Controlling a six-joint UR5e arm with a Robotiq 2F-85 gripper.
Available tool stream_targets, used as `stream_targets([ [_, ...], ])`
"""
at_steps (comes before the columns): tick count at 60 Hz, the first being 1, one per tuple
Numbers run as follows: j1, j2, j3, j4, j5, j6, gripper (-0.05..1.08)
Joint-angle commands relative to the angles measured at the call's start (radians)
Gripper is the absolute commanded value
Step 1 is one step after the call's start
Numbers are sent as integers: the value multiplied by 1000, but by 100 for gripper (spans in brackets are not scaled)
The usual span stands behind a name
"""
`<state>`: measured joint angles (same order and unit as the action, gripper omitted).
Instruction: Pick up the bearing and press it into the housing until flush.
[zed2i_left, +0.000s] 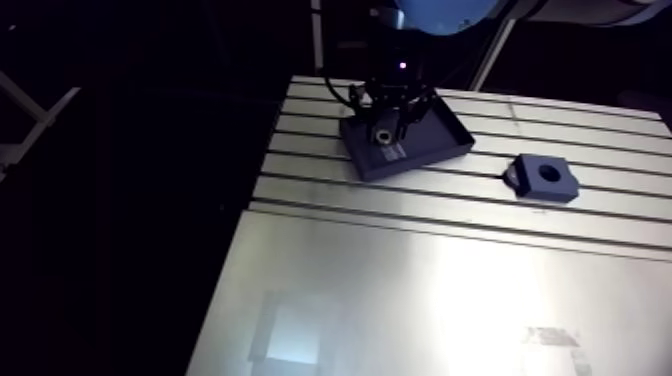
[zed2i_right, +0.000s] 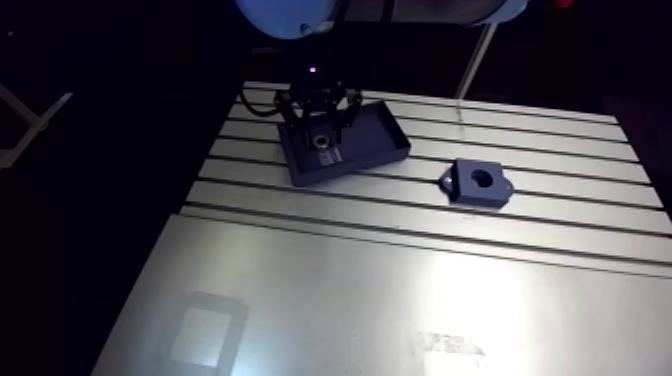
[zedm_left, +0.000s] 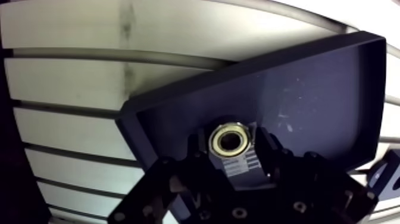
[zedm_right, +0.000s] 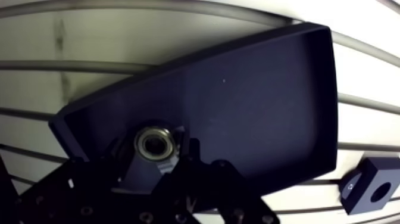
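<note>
Hand (zedm_left: 231, 148) open around bearing (zedm_left: 229, 140): fingers (zedm_left: 268, 154) either side, not gripping, ring's bore facing wrist cam. Inside dark tray (zedm_left: 309, 89), close to one corner; touching tray floor or not, can't tell. Tray skewed across tabletop (zed2i_left: 420, 290) slots. Housing (zed2i_left: 545, 178), dark block w/ round hole facing up, on tabletop beside tray, not touching it.

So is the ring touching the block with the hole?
Apart. The arm view shows the bearing in the tray, the housing on bare table beyond the tray's wall.
</note>
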<state>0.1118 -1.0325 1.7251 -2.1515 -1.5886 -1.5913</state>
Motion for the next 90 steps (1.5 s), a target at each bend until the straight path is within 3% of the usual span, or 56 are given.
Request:
stream_targets([
  [1,-1,1,0,0,0,0,48],
  [70,2,-4,0,-8,2,0,59],
  [90,9,-50,-26,16,7,-13,63],
])
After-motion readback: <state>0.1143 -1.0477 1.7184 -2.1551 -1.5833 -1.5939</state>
